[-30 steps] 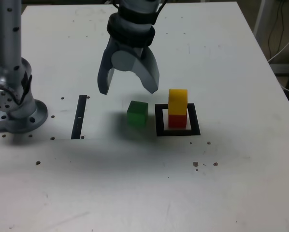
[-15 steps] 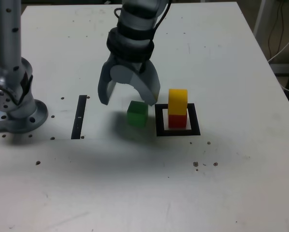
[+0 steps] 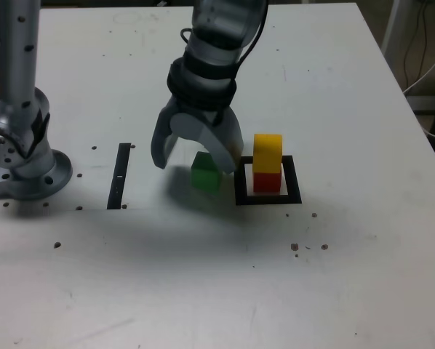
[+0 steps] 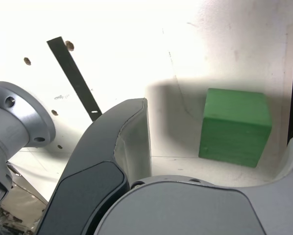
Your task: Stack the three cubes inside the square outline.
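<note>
We see the gripper [image 3: 198, 161] with its jaws spread wide, straddling the green cube [image 3: 205, 173], holding nothing. We judge it light, rigid and smooth-sided; we'd squeeze its two opposite flat faces at mid-height, squarely.

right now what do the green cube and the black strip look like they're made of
Green cube: probably painted wood, or possibly plastic; matte, even colour, with crisp edges and faint surface streaks. Black strip: seems to be thin tape or flat plastic, lying flush on the table; can't tell which.
</note>
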Action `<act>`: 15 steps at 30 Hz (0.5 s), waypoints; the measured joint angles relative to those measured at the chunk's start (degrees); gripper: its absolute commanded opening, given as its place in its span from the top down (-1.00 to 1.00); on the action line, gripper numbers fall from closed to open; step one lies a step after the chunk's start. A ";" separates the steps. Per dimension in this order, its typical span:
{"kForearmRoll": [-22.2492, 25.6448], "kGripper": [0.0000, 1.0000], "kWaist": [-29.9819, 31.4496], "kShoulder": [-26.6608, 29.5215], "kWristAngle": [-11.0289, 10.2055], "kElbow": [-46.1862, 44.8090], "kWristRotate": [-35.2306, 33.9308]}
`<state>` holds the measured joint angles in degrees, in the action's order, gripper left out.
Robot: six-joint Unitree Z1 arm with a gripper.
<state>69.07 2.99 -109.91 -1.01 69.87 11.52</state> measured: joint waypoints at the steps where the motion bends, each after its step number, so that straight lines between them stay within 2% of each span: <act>1: -0.25 -0.98 0.04 -0.27 0.04 0.00 0.06; 15: -1.94 -0.83 0.70 -3.41 0.43 -0.02 0.26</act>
<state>67.13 3.69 -113.32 -0.58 69.85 11.78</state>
